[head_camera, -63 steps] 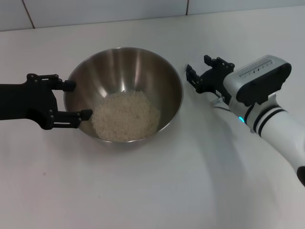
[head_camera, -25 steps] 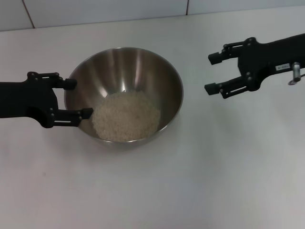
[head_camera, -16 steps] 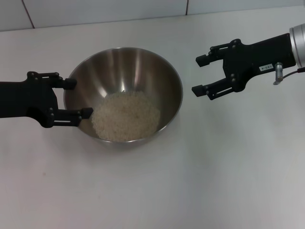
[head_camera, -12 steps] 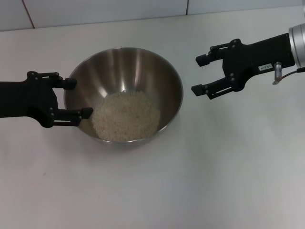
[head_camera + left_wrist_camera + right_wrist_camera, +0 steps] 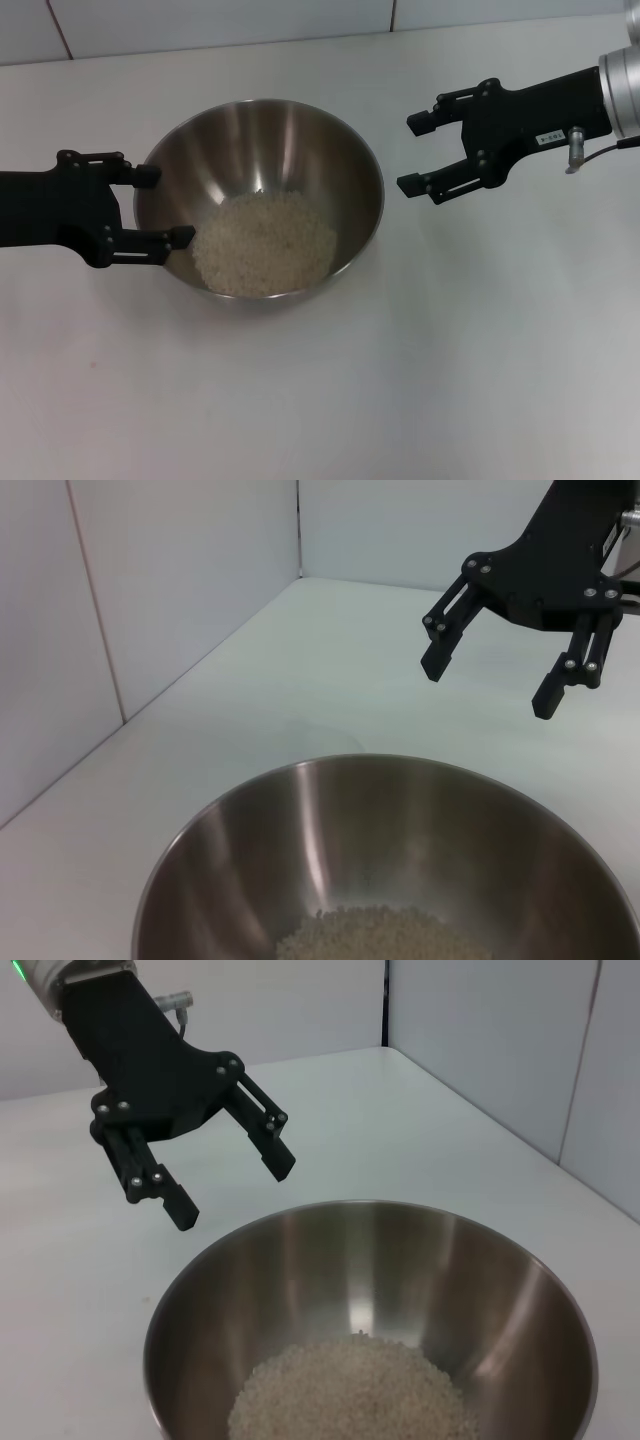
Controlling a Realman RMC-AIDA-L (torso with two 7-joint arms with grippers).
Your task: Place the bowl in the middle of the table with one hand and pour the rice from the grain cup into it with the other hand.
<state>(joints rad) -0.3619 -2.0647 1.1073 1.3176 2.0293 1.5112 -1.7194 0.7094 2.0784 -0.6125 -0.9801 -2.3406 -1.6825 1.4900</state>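
The steel bowl (image 5: 300,140) stands on the white table (image 5: 330,400) with a heap of rice (image 5: 265,245) in it. My left gripper (image 5: 163,208) is open at the bowl's left rim, both fingers above that edge, holding nothing. My right gripper (image 5: 415,155) is open and empty, hovering just right of the bowl. The left wrist view shows the bowl (image 5: 250,820), the rice (image 5: 380,935) and the right gripper (image 5: 488,685) beyond. The right wrist view shows the bowl (image 5: 470,1280), the rice (image 5: 350,1390) and the left gripper (image 5: 233,1190). The grain cup is out of view.
A white tiled wall (image 5: 200,20) runs along the table's far side. Bare tabletop lies in front of the bowl and to its right.
My right gripper has swung round and come in from the right toward the bowl, then edged slightly farther left. The left gripper, bowl and rice have not moved.
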